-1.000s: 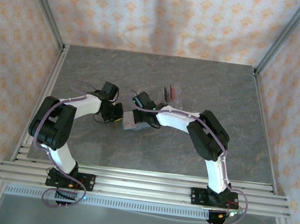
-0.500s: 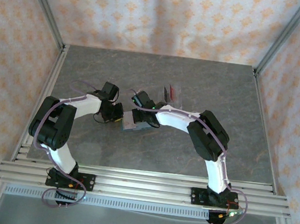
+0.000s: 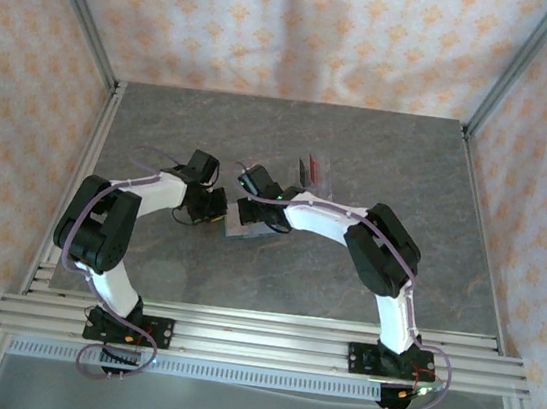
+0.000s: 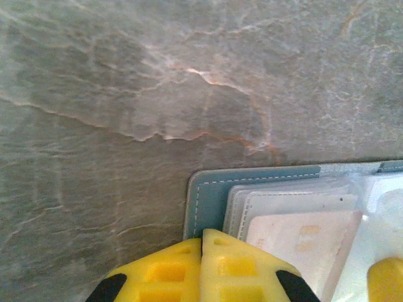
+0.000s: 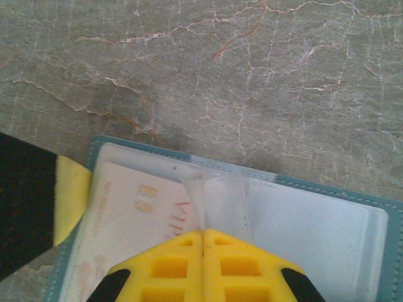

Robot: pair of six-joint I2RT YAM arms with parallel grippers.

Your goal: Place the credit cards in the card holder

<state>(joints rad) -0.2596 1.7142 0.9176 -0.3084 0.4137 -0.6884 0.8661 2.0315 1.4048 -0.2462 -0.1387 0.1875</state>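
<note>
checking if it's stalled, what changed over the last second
Barely anything. The right arm crept slightly toward the far side, and nothing was taken hold of or let go. The left tool and right tool stay shut at the open wallet. The pink card and clear rack are unmoved.

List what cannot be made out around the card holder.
- Top external: card holder mostly covered by both wrists; its pockets unreadable.
- Left wrist: pink card cut off by the bottom edge and left gripper.
- Right wrist: right gripper hides whether it pinches the clear sleeve.
- Top external: red card too small for markings.
</note>
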